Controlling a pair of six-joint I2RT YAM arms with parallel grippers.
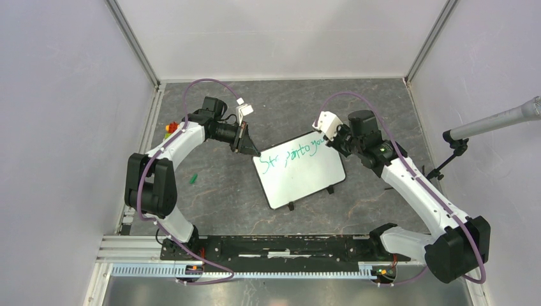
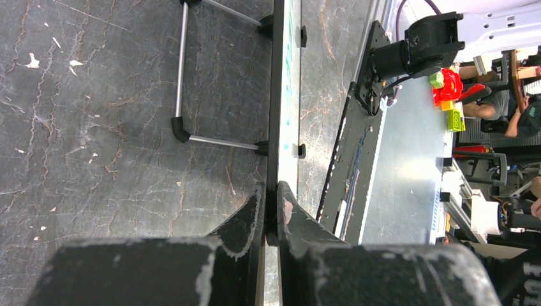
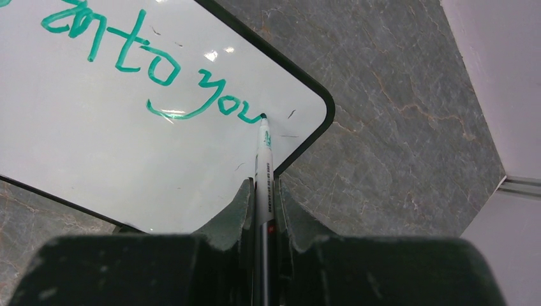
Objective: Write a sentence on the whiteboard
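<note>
Both grippers are working: left gripper (image 2: 271, 204) is clamping the whiteboard (image 1: 306, 182) edge on the table (image 1: 217, 197), right gripper (image 3: 263, 191) is pinching the marker (image 3: 264, 162), tip touching the sentence (image 3: 159, 70) at "you". I'm thinking light pressure, board pinned firm.

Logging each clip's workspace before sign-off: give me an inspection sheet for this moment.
Surface: dark, stone-patterned table, scuffed.
Job's things: whiteboard mid-table, turned at an angle; green sentence on one line, ending "to you".
Clutter: small green piece left of the board; red and yellow bits at the table's left edge.
Grippers: left gripper shut on the whiteboard's edge; right gripper shut on a marker, tip on the board just after "you".
Cables: purple cable looping along each arm, clear of the board.
Surroundings: white walls; grey metal pole with a black joint at the right.
</note>
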